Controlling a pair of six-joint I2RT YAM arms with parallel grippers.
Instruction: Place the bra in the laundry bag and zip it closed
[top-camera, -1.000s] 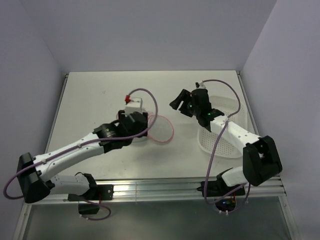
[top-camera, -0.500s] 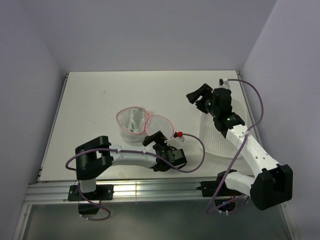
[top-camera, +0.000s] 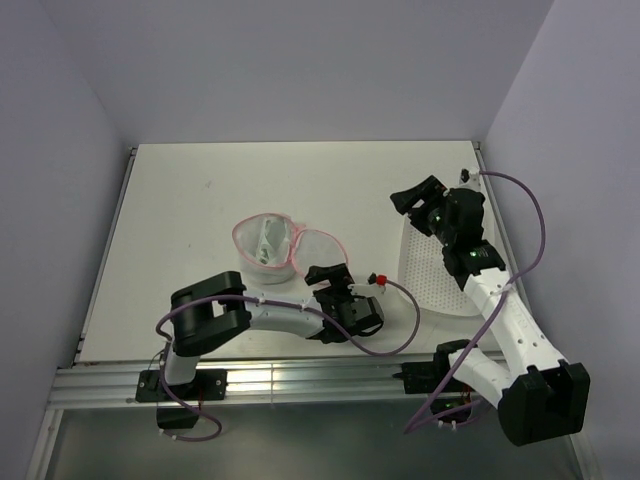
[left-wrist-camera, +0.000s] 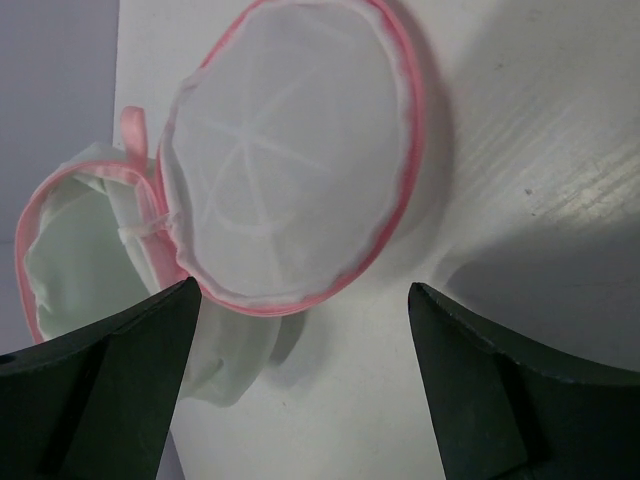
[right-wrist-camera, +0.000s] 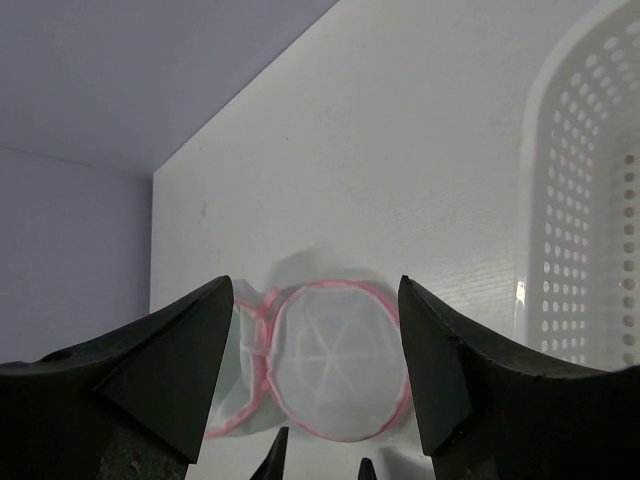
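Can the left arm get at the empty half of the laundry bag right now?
Probably yes. The left gripper sits close beside the laundry bag with its fingers apart, and only bare table lies between them. The right gripper is off by the basket, out of the way.

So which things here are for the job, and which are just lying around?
For the job: the bra, lying in one half of the open laundry bag.
Just lying about: the white plastic basket.
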